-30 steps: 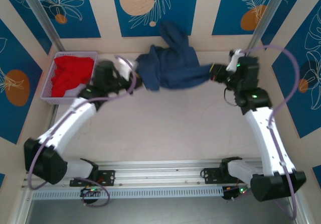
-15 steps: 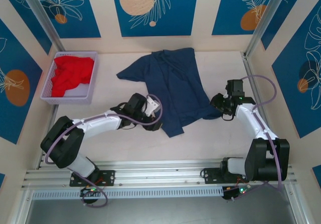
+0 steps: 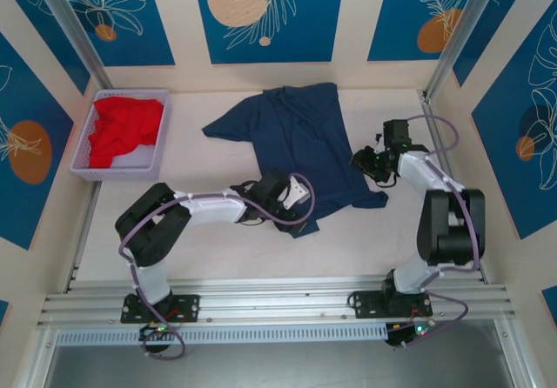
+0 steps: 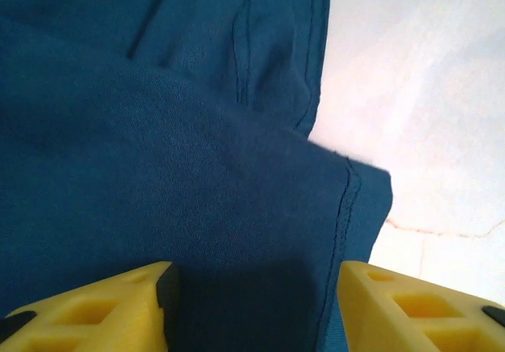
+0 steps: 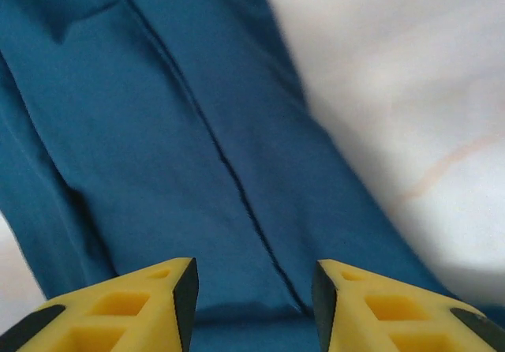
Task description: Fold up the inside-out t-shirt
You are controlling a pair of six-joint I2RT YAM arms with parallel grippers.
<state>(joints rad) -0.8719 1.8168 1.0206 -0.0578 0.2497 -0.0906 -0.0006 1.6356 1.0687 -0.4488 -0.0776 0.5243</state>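
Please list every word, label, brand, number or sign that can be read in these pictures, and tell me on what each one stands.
No text can be read in these pictures.
The navy t-shirt: plain cloth and stitched seams, no letters.
The red garment in the purple basket: no letters.
The wall panels: leaf drawings and circles, no words.

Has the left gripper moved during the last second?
Yes. The left gripper went right and toward the arm bases, away from the purple plastic basket.
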